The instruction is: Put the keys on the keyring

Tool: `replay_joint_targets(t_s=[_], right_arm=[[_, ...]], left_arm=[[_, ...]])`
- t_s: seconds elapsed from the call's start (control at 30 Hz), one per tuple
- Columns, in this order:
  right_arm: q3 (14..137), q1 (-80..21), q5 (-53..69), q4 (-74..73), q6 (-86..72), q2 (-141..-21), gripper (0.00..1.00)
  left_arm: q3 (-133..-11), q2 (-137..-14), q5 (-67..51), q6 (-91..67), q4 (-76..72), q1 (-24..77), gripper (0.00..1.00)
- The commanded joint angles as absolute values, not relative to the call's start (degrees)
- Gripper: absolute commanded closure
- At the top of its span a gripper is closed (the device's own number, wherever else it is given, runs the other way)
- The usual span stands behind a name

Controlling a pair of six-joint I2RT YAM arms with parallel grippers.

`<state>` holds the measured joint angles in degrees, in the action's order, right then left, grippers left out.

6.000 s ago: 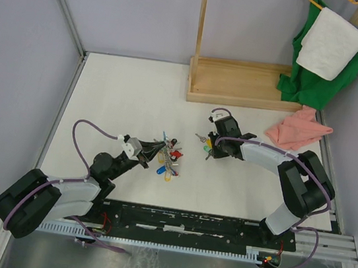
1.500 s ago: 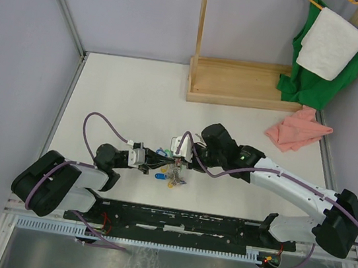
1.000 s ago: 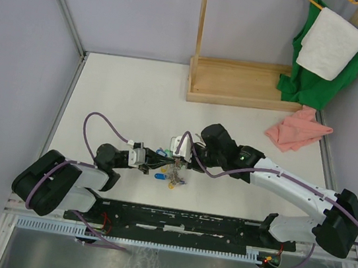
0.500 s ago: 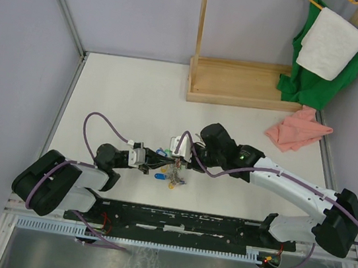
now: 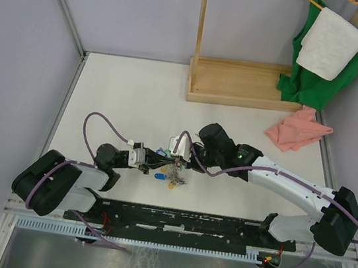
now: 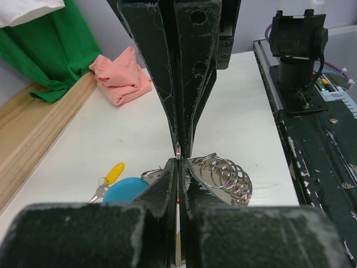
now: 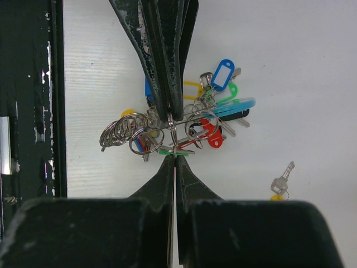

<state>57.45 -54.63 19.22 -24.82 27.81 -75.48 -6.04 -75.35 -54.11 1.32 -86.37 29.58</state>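
The keyring (image 5: 173, 168) is held up above the table's middle front, a bunch of metal rings and keys with coloured tags. In the right wrist view it shows a red tag (image 7: 210, 134), a blue tag (image 7: 223, 73), a light-blue band (image 7: 234, 106) and a coil of rings (image 7: 125, 131). My left gripper (image 5: 162, 164) is shut on the keyring from the left. My right gripper (image 7: 174, 157) is shut on a thin small ring of a key at the bunch, tip to tip with the left fingers (image 7: 164, 84). A loose key with a yellow tag (image 7: 281, 182) lies apart.
A wooden stand (image 5: 239, 82) is at the back, with a pink cloth (image 5: 296, 132) and green and white cloths (image 5: 323, 54) at the right. The black rail (image 5: 206, 226) runs along the near edge. The left wrist view shows a yellow-tagged key (image 6: 110, 175) beside a blue tag (image 6: 125, 190).
Six seconds ago my right gripper was at loose keys to the right; it is now at the bunch, facing the left gripper. Over the last second and a half almost nothing moved.
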Motion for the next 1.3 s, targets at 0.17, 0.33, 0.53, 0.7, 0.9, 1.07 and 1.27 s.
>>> replay_joint_targets(t_s=[0.17, 0.33, 0.53, 0.7, 0.9, 1.07, 1.27], right_arm=[[59.77, -54.76, 19.99, -21.52, 26.51, -74.29, 0.99], [59.70, -54.83, 19.84, -21.45, 26.47, -73.88, 0.99], [59.22, -54.89, 19.93, -20.62, 26.18, -73.32, 0.99], [59.08, -54.88, 20.52, -20.31, 25.95, -72.98, 0.99], [59.26, -54.88, 19.35, -21.89, 26.27, -73.31, 0.99], [59.93, -54.86, 18.77, -24.31, 26.48, -74.42, 0.99], [59.88, -54.93, 19.48, -23.23, 26.50, -74.11, 0.99]], left_arm=[[-7.47, -74.62, -54.58, 1.93, -98.81, 29.36, 0.97], [-7.52, -74.62, -54.69, 1.81, -98.82, 29.36, 0.97], [-7.55, -74.61, -54.83, 1.62, -98.84, 29.36, 0.97], [-7.63, -74.70, -54.74, 1.67, -98.66, 29.36, 0.97], [-7.65, -74.07, -54.28, 2.36, -97.57, 29.36, 0.97], [-7.73, -73.03, -54.15, 3.29, -95.58, 29.41, 0.97], [-7.87, -72.77, -54.31, 3.43, -94.67, 29.41, 0.97]])
